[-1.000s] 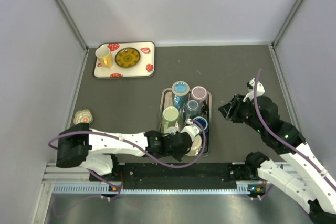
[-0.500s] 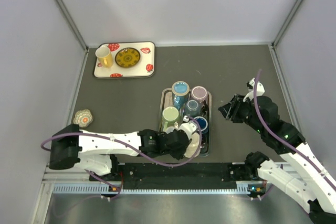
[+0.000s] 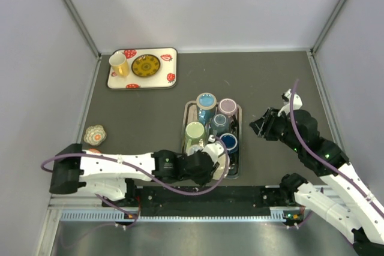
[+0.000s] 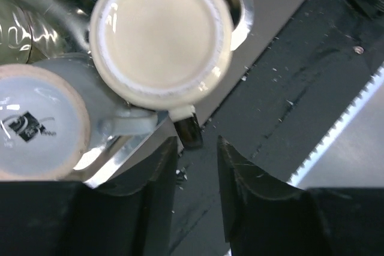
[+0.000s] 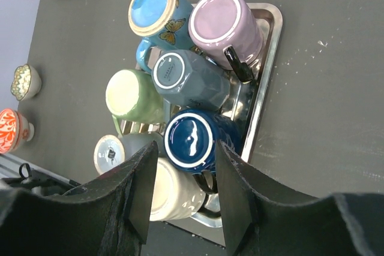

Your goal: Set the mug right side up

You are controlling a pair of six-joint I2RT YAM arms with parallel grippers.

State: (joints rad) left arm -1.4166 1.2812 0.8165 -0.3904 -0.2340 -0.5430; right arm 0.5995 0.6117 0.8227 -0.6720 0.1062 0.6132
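Dark worktop (image 3: 138, 118) | your left hand (image 4: 195, 149) is partly open by handle (image 4: 189, 131) of cream mug (image 4: 161, 28), likely aligning to flip it | right hand (image 5: 187, 151) partly open, parked clear

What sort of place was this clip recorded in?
Probably a lab test cell rather than a kitchen: bare grey walls box in a dark table, and upside-down mugs sit crowded in a metal tray.

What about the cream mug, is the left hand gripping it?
No, the left hand is open beside the handle of the cream mug.
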